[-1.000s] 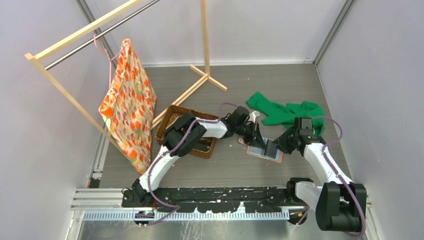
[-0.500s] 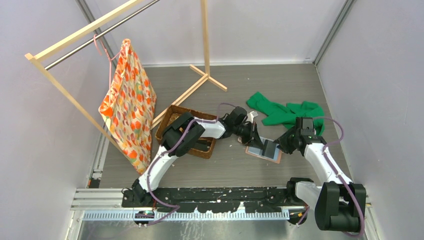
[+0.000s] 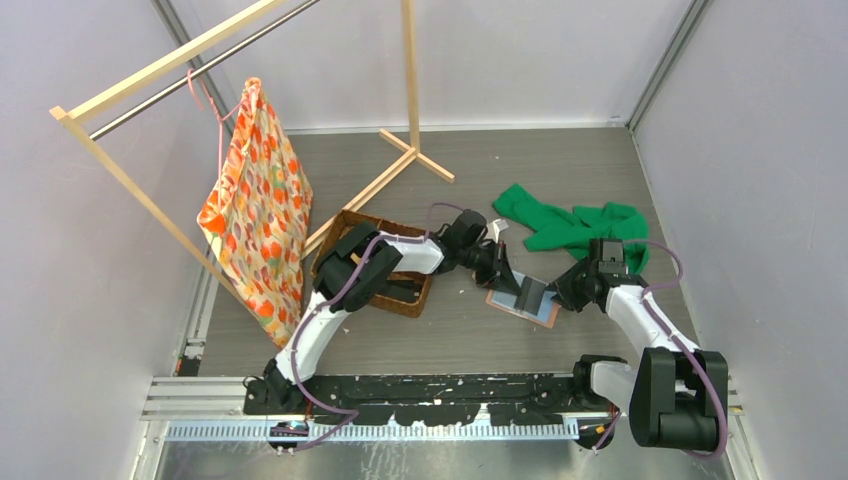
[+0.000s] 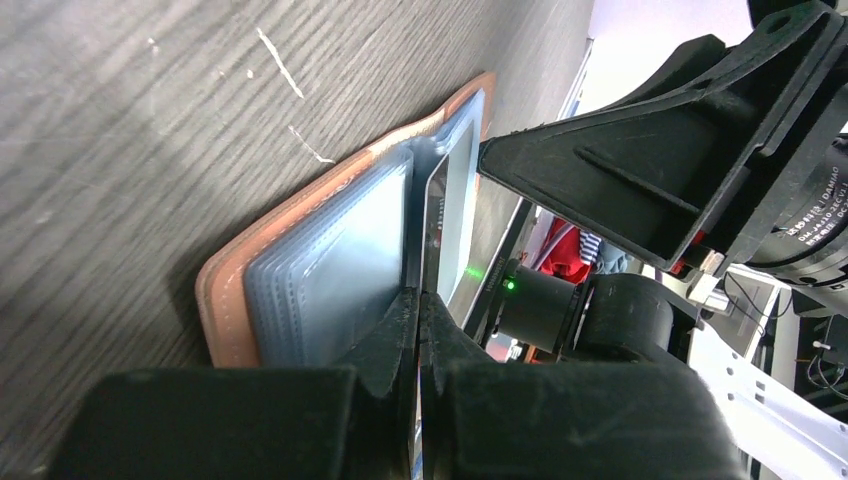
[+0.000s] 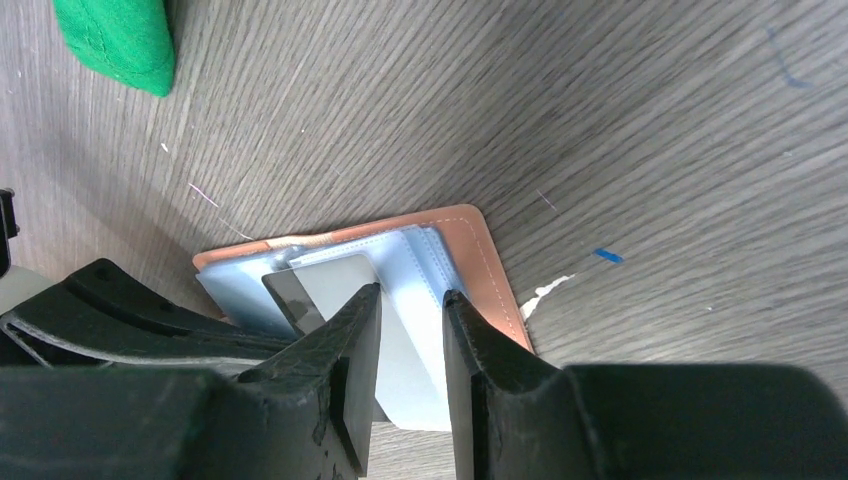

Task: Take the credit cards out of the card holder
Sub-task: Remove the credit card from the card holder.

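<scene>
Left wrist, left hand (image 4: 418, 312) pinching card (image 4: 432, 240), card holder (image 4: 290, 225) open

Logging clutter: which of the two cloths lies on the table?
The green cloth, crumpled on the tabletop at right; the orange patterned cloth hangs from the wooden rack instead.

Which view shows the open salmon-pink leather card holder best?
The right wrist view: the salmon-pink leather card holder lies open, stitched edge and grey sleeves plain. The left wrist view shows it edge-on; the top view, small and partly hidden.
</scene>
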{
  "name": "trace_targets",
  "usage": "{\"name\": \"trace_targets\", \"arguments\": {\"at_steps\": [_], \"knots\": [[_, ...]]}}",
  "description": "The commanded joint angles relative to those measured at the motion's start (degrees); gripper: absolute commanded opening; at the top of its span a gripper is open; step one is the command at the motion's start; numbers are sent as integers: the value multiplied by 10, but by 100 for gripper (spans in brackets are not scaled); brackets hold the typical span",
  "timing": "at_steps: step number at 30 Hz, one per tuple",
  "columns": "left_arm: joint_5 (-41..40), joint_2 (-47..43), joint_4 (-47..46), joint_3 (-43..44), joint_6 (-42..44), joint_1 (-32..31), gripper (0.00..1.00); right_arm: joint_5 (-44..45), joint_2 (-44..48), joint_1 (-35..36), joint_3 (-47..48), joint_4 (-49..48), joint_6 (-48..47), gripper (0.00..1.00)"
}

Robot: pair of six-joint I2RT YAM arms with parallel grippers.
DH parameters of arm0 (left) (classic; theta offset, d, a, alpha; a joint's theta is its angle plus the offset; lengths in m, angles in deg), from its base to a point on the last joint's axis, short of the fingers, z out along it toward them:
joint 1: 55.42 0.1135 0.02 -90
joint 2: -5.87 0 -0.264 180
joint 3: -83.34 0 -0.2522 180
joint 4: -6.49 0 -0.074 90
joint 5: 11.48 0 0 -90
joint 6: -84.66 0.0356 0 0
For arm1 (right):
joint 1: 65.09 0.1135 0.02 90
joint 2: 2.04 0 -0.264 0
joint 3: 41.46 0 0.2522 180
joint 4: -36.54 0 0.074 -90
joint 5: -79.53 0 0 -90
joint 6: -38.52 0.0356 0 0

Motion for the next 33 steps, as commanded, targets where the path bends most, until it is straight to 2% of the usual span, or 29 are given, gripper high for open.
{"name": "trace_targets", "arguments": {"at_steps": [1, 6, 11, 22, 28, 33], "knots": [[7, -27, 13, 7, 21, 12, 1, -3, -11, -3, -12, -24, 1, 34], [36, -7, 63, 55, 47, 13, 1, -1, -19, -3, -17, -29, -3, 34], [41, -10, 105, 64, 73, 15, 1, 2, -19, -3, -16, -28, -4, 34], [52, -30, 114, 27, 96, 24, 0, 0, -23, -3, -15, -31, -4, 34], [66, -26, 103, 36, 90, 24, 1, 0, -23, -3, -15, -32, -4, 34], [66, -29, 63, 30, 63, 23, 18, 0, -24, -3, -14, -32, -5, 34]]}}
